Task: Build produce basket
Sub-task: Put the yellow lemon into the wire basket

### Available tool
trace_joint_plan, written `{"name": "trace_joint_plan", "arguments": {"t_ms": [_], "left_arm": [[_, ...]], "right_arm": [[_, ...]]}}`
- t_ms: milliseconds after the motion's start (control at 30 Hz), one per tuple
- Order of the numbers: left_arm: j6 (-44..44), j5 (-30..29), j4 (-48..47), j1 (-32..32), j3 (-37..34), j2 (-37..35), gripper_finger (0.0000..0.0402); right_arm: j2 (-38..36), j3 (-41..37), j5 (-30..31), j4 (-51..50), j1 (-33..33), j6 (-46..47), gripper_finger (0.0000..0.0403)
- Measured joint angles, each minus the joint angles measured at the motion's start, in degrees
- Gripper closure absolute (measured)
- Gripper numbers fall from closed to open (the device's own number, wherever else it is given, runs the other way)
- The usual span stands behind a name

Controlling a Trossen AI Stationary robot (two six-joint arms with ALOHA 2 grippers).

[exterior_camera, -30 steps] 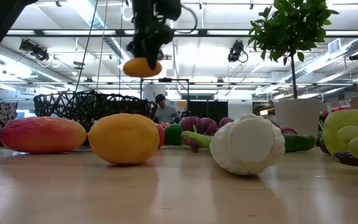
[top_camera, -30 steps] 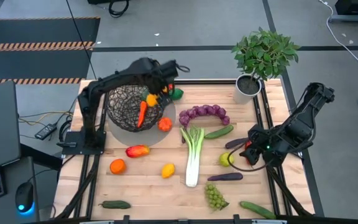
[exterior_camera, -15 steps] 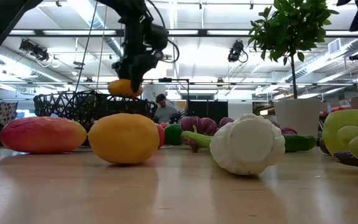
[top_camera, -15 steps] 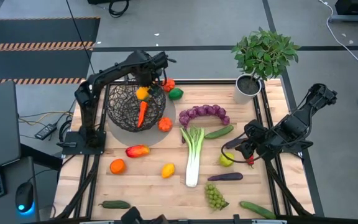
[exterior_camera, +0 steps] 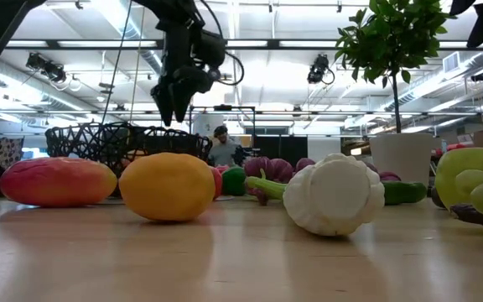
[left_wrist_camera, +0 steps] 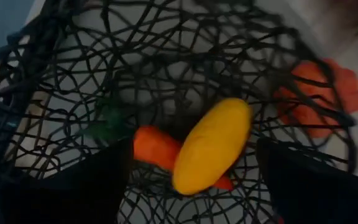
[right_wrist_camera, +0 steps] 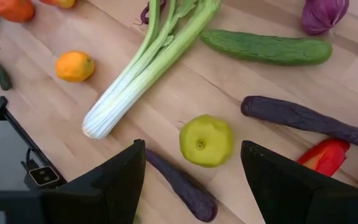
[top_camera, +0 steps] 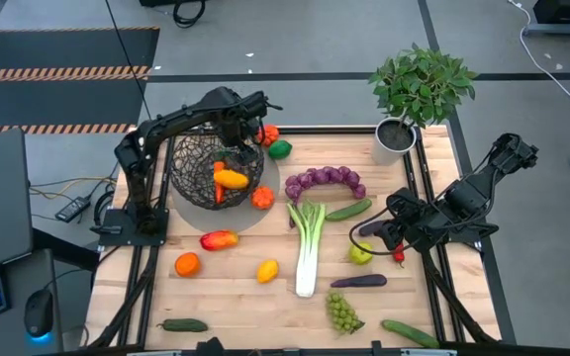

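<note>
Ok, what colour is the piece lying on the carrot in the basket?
Yellow-orange piece, across the orange carrot; clearest in the left wrist view.

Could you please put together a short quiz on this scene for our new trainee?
1. True or false: the left claw is open above the basket.
2. Which items lie inside the basket? A) leek and grapes B) carrot and yellow pepper C) apple and lemon
3. Fill in: the open right claw hovers over the green ____.

Key: 1 true; 2 B; 3 apple.
</note>
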Motion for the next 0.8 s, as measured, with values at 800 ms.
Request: {"name": "trace_joint_plan", "arguments": {"t_ms": [800], "left_arm": [[20.5, -2.6, 4.9, -27.5, 0.1, -0.5, 0.0053]], "right_arm": [[0.0, 0.0, -3.5, -0.1, 0.2, -7.7, 0.0135]]}}
